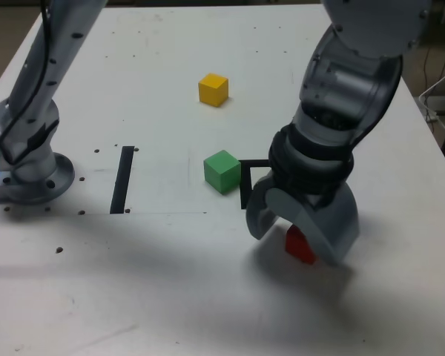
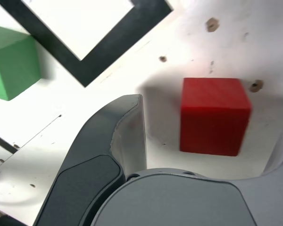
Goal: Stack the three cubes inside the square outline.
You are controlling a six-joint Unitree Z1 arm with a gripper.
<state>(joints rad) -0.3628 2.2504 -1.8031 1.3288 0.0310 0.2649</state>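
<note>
Red cube (image 2: 214, 116) sits on the table (image 1: 156, 297) between the spread jaws of the gripper (image 1: 300, 237), untouched. Wrist view shows gaps either side; exterior view adds yellow cube (image 1: 213, 89).

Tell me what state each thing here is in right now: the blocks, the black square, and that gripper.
Red cube: on the table, between the open gripper's jaws, not gripped yet.
Green cube: on the table, beside the square outline, not in it.
Yellow cube: on the table, alone, farther off.
Square outline: nothing on what shows of it; partly hidden in the exterior view.
Gripper: open, low around the red cube.
</note>
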